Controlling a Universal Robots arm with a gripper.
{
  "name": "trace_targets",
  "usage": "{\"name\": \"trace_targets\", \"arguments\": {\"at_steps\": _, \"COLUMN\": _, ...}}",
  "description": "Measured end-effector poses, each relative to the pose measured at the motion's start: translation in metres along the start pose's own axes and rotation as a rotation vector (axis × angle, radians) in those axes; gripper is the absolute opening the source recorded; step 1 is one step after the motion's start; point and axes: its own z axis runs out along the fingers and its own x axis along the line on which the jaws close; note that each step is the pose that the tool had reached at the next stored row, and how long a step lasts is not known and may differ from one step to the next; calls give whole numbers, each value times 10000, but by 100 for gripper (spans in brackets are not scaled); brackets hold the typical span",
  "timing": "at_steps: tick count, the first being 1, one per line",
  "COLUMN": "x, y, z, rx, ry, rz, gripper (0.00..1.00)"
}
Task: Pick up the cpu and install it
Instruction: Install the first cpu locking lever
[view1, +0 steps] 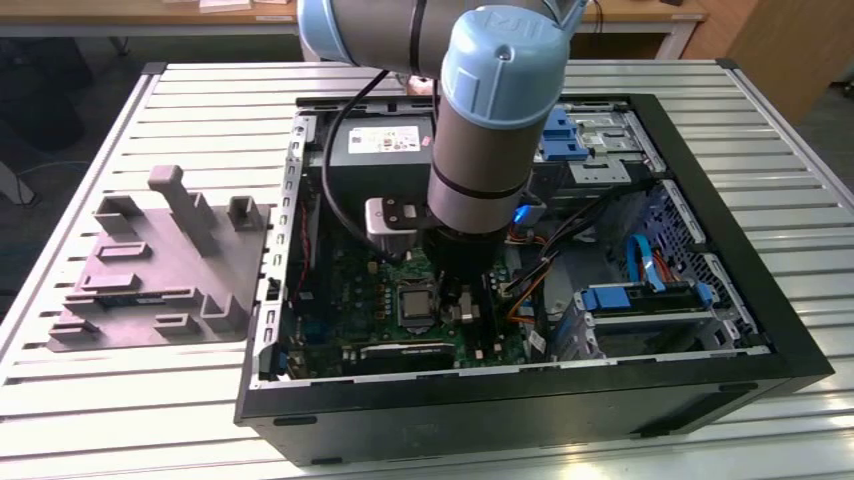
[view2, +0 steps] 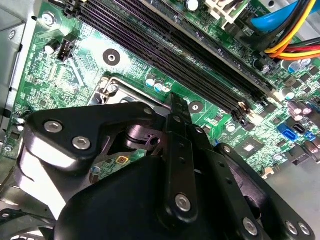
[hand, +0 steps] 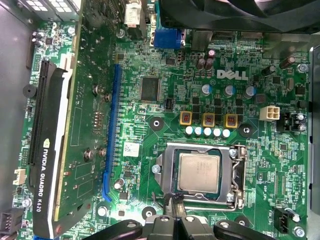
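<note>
Slatted metal table (view1: 120, 400); wooden desk (view1: 134, 12) behind; dark floor.

Robotics assembly lab or workshop: an open black desktop computer case (view1: 534, 300) lies on a slatted aluminium-profile bench (view1: 200, 400), a grey plastic fixture tray with upright blocks (view1: 154, 270) at its 9 o'clock, and wooden desks (view1: 134, 15) at 12 o'clock.

The pincer (view2: 171, 100) body hides most of the socket (view2: 117, 90) in the second wrist view.

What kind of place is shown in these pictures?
Probably a robotics lab or workshop bench: an open computer case lies on a slatted metal table, beside a grey plastic tray, with wooden desks behind.
</note>
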Motion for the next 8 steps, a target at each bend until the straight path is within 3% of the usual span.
{"name": "trace_targets", "arguments": {"at_steps": 8, "x": 0, "y": -26, "z": 7, "rx": 1, "ry": -1, "rz": -3, "gripper": 11}}
